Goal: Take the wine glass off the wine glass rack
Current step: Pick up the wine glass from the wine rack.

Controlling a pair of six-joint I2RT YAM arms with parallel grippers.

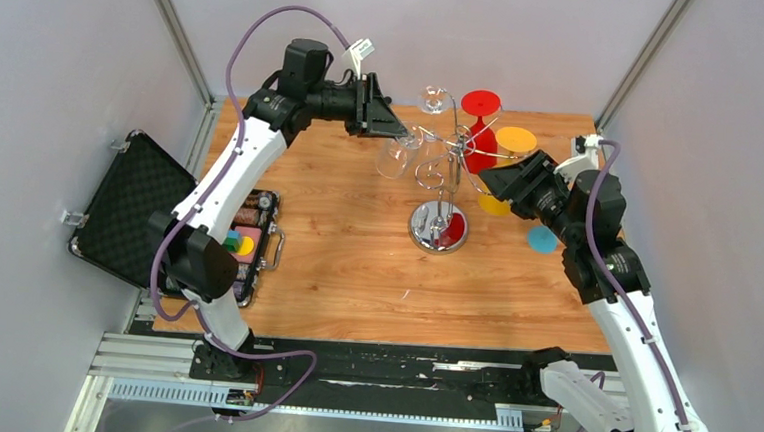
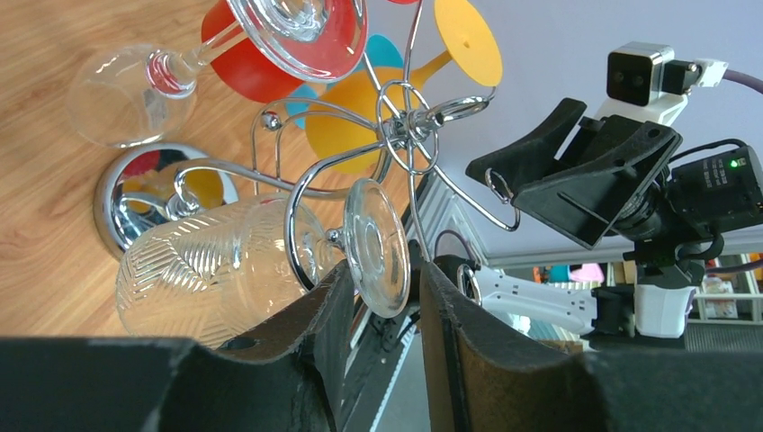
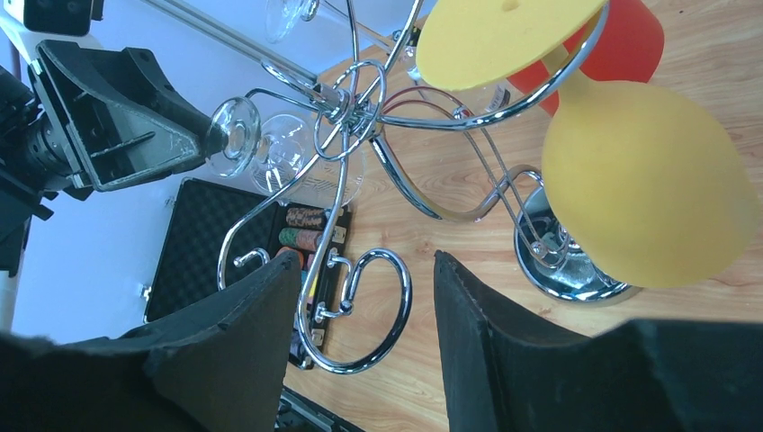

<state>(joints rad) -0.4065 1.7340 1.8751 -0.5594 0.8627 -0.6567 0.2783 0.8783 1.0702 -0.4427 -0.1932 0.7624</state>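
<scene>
The chrome wine glass rack (image 1: 438, 226) stands mid-table, its hub of curled arms (image 2: 409, 126) also in the right wrist view (image 3: 346, 103). A clear patterned wine glass (image 2: 211, 279) hangs upside down from one arm on the rack's left (image 1: 399, 155). My left gripper (image 2: 387, 288) is open with the glass's round foot (image 2: 373, 247) between its fingers, close to the left finger (image 2: 328, 301). My right gripper (image 3: 364, 279) is open on the rack's right side (image 1: 488, 179), an empty chrome hook loop (image 3: 378, 310) between its fingers.
A second clear glass (image 1: 431, 101), a red one (image 1: 480, 122) and a yellow one also hang on the rack; a teal one is on the table to its right. An open black case (image 1: 128, 206) with coloured chips (image 1: 246, 238) lies at the table's left edge.
</scene>
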